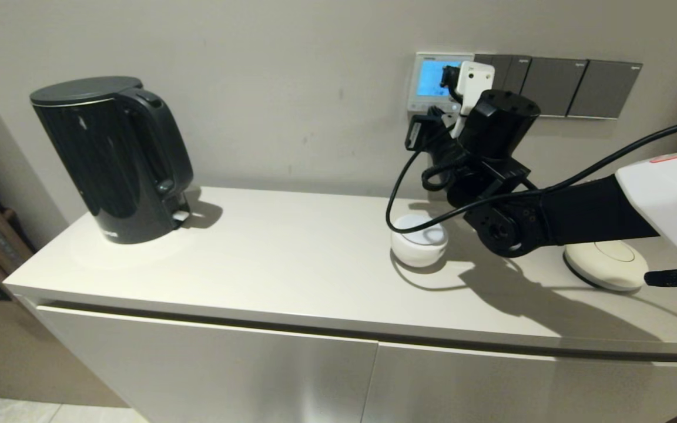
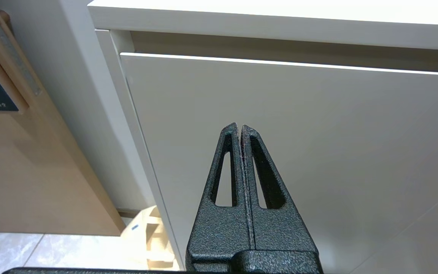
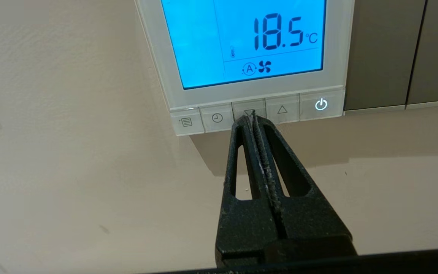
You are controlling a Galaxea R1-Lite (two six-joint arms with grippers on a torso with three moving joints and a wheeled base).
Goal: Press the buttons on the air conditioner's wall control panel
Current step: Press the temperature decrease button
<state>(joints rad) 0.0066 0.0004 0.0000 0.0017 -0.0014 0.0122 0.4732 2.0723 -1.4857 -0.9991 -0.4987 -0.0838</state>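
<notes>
The white-framed wall control panel (image 1: 426, 82) hangs on the wall, its screen glowing blue; in the right wrist view the panel (image 3: 158, 61) reads 18.5 °C. A row of pale grey buttons (image 3: 217, 118) runs under the screen, the power button (image 3: 321, 104) lit. My right gripper (image 3: 250, 114) is shut and empty, its tips against the down-arrow button (image 3: 242, 107) in the middle of the row. In the head view the right gripper's tips just show at the panel's lower edge. My left gripper (image 2: 239, 127) is shut and empty, parked low before the cabinet front.
Dark grey switch plates (image 1: 573, 87) sit right of the panel. On the cabinet top (image 1: 291, 258) stand a black kettle (image 1: 112, 158), a small white round device (image 1: 419, 241) under my arm, and a cream round disc (image 1: 606, 264). A black cable (image 1: 397, 194) loops from the wrist.
</notes>
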